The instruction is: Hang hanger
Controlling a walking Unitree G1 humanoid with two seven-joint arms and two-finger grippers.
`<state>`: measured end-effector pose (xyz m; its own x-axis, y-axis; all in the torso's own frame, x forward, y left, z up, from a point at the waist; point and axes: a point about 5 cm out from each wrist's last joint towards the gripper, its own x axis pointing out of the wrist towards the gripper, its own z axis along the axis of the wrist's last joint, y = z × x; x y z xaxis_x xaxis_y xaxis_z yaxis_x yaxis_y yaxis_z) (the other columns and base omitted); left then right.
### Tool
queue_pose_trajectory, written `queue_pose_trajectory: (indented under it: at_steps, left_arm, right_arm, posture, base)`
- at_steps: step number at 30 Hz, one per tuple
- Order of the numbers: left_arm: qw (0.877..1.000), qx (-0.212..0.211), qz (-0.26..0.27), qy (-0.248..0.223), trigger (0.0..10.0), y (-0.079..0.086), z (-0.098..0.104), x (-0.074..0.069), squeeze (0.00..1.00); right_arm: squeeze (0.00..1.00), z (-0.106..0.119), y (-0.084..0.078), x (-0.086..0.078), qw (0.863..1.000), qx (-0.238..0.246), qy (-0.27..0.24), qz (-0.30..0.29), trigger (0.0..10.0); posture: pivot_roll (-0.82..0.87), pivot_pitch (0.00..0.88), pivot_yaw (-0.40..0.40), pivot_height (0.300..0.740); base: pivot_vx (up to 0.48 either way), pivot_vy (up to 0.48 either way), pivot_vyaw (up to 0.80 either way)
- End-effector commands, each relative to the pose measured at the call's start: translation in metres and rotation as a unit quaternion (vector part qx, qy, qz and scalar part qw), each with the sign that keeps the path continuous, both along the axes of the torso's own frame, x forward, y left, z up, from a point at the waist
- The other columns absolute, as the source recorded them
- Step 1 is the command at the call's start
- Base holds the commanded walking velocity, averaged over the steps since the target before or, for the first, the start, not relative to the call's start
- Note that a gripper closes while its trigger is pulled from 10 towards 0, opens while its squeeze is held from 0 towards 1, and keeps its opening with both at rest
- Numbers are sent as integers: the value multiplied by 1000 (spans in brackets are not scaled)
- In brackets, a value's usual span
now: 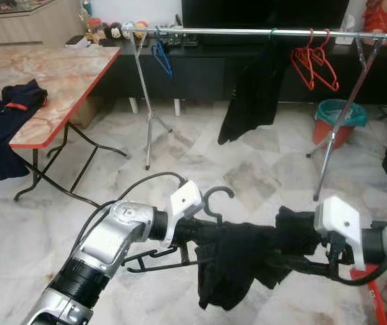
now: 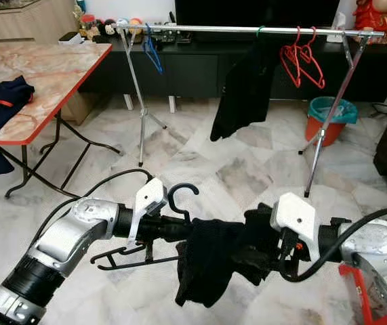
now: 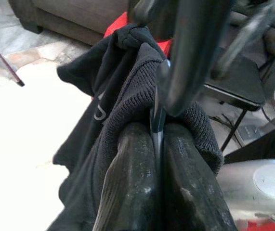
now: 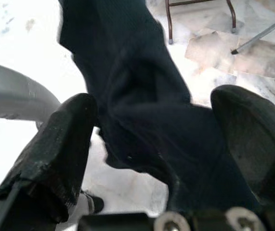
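Left gripper (image 3: 159, 139) clenched on black hanger (image 1: 210, 203), garment (image 1: 237, 261) draped, right gripper (image 4: 151, 139) spread.

We are reaching both silver arms inward in front of us, elbows bent, wrists almost facing each other. Our left gripper (image 3: 159, 159) is pressing its two black fingers (image 3: 127, 178) tight together, pinching a thin edge between them. Our right gripper (image 4: 151, 144) is holding its fingers (image 4: 55, 144) spread wide apart, with dark cloth lying between them.
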<state>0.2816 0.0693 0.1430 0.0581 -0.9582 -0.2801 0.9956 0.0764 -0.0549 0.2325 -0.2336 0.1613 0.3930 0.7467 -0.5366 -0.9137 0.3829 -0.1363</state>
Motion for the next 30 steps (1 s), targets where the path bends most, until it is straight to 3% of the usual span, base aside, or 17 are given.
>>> queue_pose_trajectory:
  at_steps: [1,7,11,21,22,23,24,25,30]
  left_arm:
    - [1000,-13,-20,-8,10000,-2,10,-2,0]
    - [999,-14,-34,-5,10000,-3,12,-6,0]
    - [999,-15,-42,-3,10000,-3,15,-7,0]
    - [998,-19,-59,-4,10000,-10,22,-10,0]
    - [998,-20,-60,-4,10000,-10,22,-10,0]
    - [998,-20,-61,-4,10000,-10,22,-10,0]
    - [998,-20,-61,-4,10000,-10,22,-10,0]
    - [998,-20,-61,-4,10000,-10,22,-10,0]
    - [998,-19,-64,-2,10000,-10,22,-11,0]
  right_arm:
    - [0,2,1,3,1000,-8,-11,19,10000]
    - [0,-11,1,6,999,-27,-11,36,10000]
    - [0,-14,10,5,998,-2,-7,58,10000]
    - [0,-24,20,11,997,9,-9,82,10000]
    - [0,-24,20,10,996,8,-6,85,8980]
    - [0,-25,20,10,996,4,-3,89,4471]
    - [0,-26,19,9,996,-1,-2,91,1216]
    - [0,-26,18,10,996,-3,0,90,0]
    - [0,-27,16,12,995,-14,-2,94,0]
  posture:
    - [-78,0,28,740]
    - [-66,0,32,740]
    - [-60,0,40,740]
    - [-51,0,44,740]
    - [-51,0,44,740]
    - [-51,0,44,740]
    - [-52,0,44,740]
    - [-52,0,44,740]
    - [-51,0,44,740]
  base:
    - [0,0,0]
    - [0,0,0]
    - [0,0,0]
    - [0,0,0]
    - [0,0,0]
    - [0,0,0]
    - [0,0,0]
    - [0,0,0]
    - [0,0,0]
